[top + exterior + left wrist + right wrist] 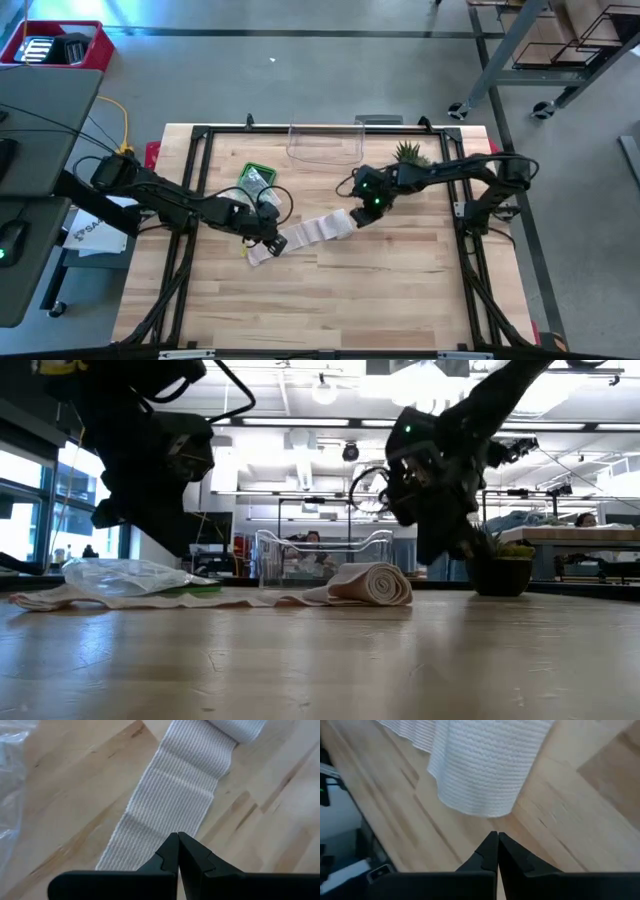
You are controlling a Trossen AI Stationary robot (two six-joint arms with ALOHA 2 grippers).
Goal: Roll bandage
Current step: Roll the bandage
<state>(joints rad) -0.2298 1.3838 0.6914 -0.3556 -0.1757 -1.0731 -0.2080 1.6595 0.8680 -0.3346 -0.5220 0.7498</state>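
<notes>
Partly rolled so far – bandage [300, 234] lying across the middle of the wooden table [400, 300], with a fat roll [374, 584] built up at the right-hand end and a flat tail [170, 805] stretched out toward the left arm. Probably about halfway, judging by how much strip is left flat. Remaining: roll along that tail until nothing lies loose.

Left gripper [178, 839] clenched tight, nothing between the fingers, hovering right over the flat tail near its loose end – looks more like pinning or steadying than grasping, though actual contact with the cloth is hard to tell. Right gripper [497, 838] also clenched and empty, tip sitting just beside the rolled end, on the far side from the tail, well placed to push the roll along.

A bit further back: crinkly clear plastic wrapper [125, 576] lying over a green packet [256, 178], just beside the left arm. Behind that, a clear plastic bin [323, 143] at the table's far edge and a small potted plant [408, 153] next to it. Neither in the way.
</notes>
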